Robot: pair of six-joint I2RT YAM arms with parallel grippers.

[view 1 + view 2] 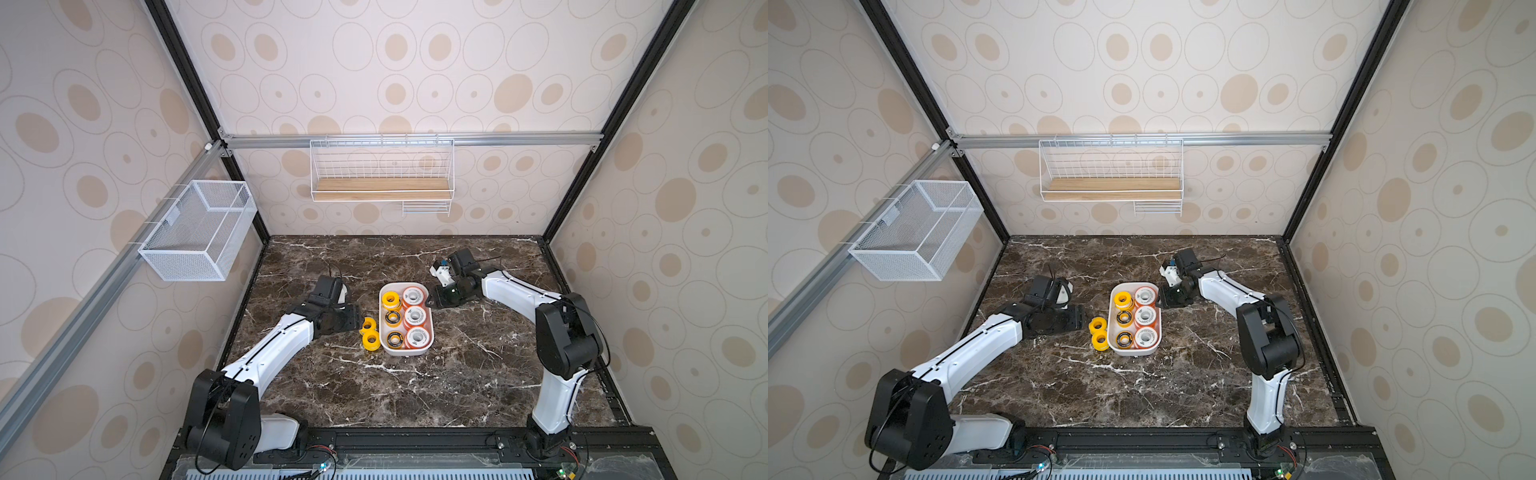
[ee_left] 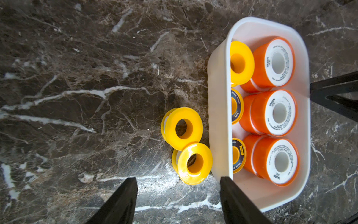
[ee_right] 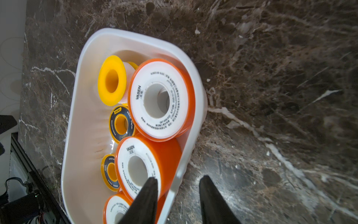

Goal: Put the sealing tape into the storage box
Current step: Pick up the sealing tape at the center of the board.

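Two yellow spools of sealing tape lie flat on the table [image 2: 77, 116], holes up, outside the storage box [image 2: 219, 97]. The left gripper [image 2: 178, 178] hovers with its fingers spread and empty. The nearer spool [image 2: 182, 164] sits just ahead, between them, and the second spool [image 2: 197, 126] touches it just beyond. Being round, they offer no preferred grasp axis. The box wall stands just beside one finger and could get nudged. Inside, orange-rimmed spools [image 2: 257, 110] and yellow ones fill two rows. Farther off, the right gripper [image 3: 179, 177] straddles the opposite wall; whether its fingers pinch it I cannot tell. The left arm is nearer.
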